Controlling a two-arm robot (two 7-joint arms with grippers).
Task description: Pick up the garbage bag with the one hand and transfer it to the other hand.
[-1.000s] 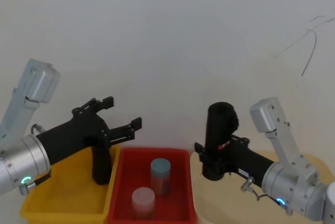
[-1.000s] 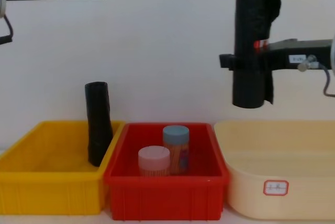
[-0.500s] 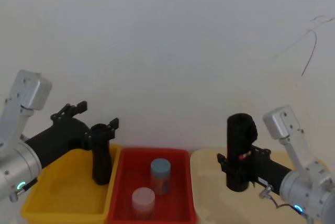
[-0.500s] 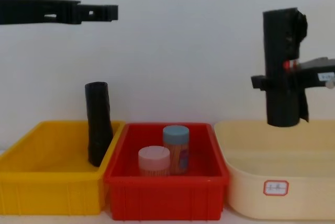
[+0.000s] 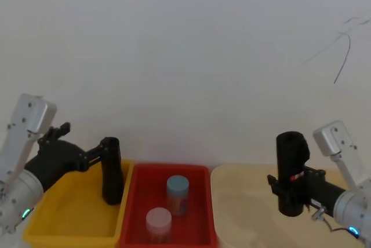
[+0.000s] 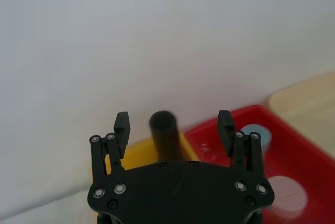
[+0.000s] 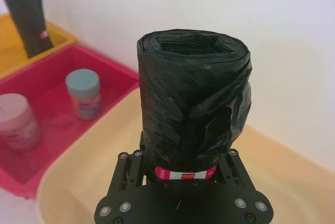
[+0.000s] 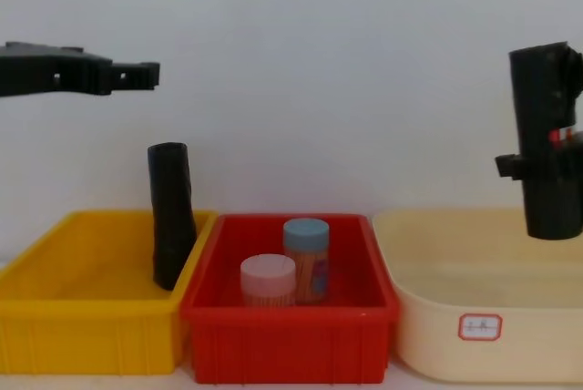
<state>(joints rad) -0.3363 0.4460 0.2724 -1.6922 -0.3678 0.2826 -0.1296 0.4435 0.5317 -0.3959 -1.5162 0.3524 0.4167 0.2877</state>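
At lower right of the head view, the garbage bag [image 5: 291, 161] is pinched upright by the right gripper [image 5: 288, 185] above the cream tub [image 5: 243, 207]. The left gripper [image 6: 174, 123] is spread at lower left. The slick roll could be dropped if the pinch loosens.

Bins: three are sitting – yellow bin [image 8: 91, 335], red bin [image 8: 282, 346], cream bin [image 8: 537, 344].
Black rolls: two are standing upright – garbage bag [image 8: 545, 98], slimmer roll [image 8: 171, 217].
Jars: two are standing – blue-lidded jar [image 8: 306, 258], pink-lidded jar [image 8: 268, 282].
Hands: two are hovering – left hand [image 8: 141, 74], right hand [image 5: 288, 184].
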